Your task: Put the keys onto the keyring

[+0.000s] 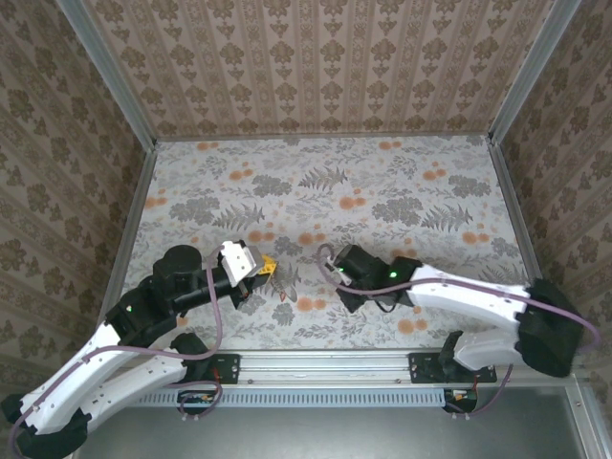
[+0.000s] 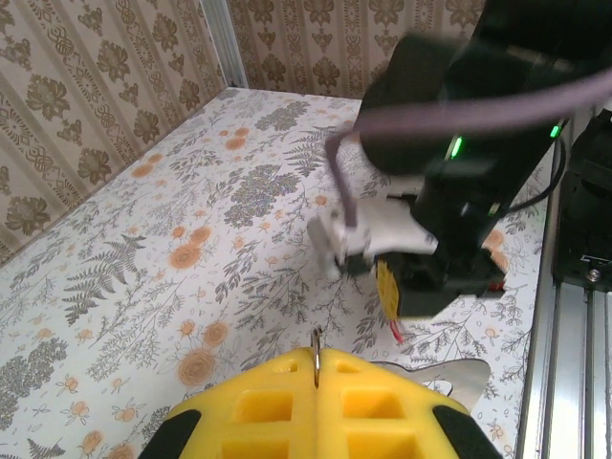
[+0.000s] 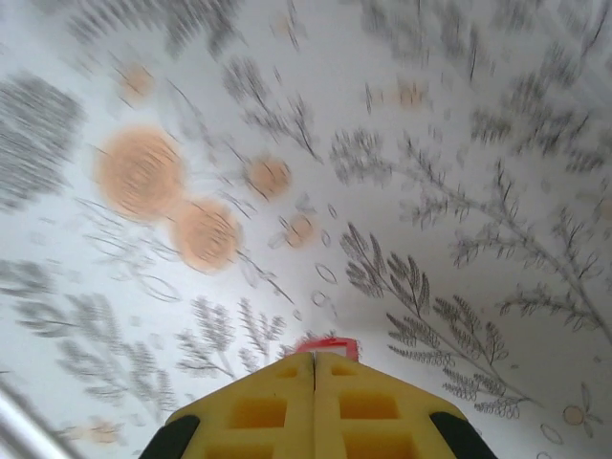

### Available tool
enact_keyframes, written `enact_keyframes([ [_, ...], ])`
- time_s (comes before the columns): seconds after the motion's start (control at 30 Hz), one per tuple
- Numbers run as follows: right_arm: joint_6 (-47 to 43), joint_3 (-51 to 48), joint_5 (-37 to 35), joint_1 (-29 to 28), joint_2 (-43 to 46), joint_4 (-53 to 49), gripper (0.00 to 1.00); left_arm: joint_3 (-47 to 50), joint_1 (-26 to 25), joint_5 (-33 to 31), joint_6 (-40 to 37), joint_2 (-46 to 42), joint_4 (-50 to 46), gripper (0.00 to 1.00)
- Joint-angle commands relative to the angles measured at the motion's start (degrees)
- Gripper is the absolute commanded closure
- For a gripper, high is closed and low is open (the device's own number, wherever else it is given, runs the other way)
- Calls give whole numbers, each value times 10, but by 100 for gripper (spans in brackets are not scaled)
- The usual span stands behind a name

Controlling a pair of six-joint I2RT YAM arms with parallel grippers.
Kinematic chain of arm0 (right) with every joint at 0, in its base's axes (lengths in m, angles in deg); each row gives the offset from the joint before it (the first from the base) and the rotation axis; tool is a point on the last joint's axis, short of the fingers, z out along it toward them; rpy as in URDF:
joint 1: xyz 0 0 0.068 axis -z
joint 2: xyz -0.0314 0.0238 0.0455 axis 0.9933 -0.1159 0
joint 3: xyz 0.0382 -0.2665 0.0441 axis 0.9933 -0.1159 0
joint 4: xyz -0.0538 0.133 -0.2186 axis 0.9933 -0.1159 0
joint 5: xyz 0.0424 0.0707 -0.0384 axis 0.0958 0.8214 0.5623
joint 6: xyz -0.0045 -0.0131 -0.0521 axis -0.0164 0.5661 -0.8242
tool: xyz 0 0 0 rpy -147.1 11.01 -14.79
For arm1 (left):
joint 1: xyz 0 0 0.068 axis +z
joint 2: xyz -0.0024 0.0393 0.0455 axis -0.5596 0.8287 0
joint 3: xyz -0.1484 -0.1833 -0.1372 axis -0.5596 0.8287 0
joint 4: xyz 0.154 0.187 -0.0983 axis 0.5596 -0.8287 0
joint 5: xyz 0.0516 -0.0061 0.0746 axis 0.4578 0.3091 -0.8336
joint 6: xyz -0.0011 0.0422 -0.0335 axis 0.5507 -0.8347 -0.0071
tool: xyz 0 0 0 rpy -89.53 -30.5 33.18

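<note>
My left gripper [image 1: 270,268] [image 2: 316,371] is shut on the keyring [image 2: 316,349]. The ring shows edge-on as a thin metal loop pinched between the yellow pads. A flat silvery piece [image 2: 449,375] sticks out under the right-hand pad. My right gripper [image 1: 344,283] [image 3: 315,361] hovers low over the table, shut on a key. The key's red head [image 3: 328,345] peeks out past the fingertips. In the left wrist view that gripper [image 2: 394,298] points down at the table, well away from the ring, with a red tip [image 2: 397,331] hanging below it. A small red speck [image 1: 284,294] lies between the grippers; I cannot tell whether it is the second key.
The floral tablecloth [image 1: 382,191] stretches back to the patterned walls. A metal rail [image 1: 325,363] runs along the near edge, by the arm bases. The right arm's cable [image 2: 478,110] loops over its wrist.
</note>
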Motion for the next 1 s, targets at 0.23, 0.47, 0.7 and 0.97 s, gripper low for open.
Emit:
enact_keyframes([
  [0.23, -154, -48, 226, 12, 281, 167, 100, -60, -5, 119, -50, 72, -32, 100],
  [0.47, -192, -27, 312, 20, 259, 232, 100, -101, -6, 233, -84, 123, -41, 100],
  [0.7, -194, -32, 334, 26, 240, 296, 100, -120, -4, 301, -105, 176, -51, 100],
  [0.97, -182, -34, 341, 32, 231, 314, 100, -117, 13, 327, -110, 193, -42, 100],
])
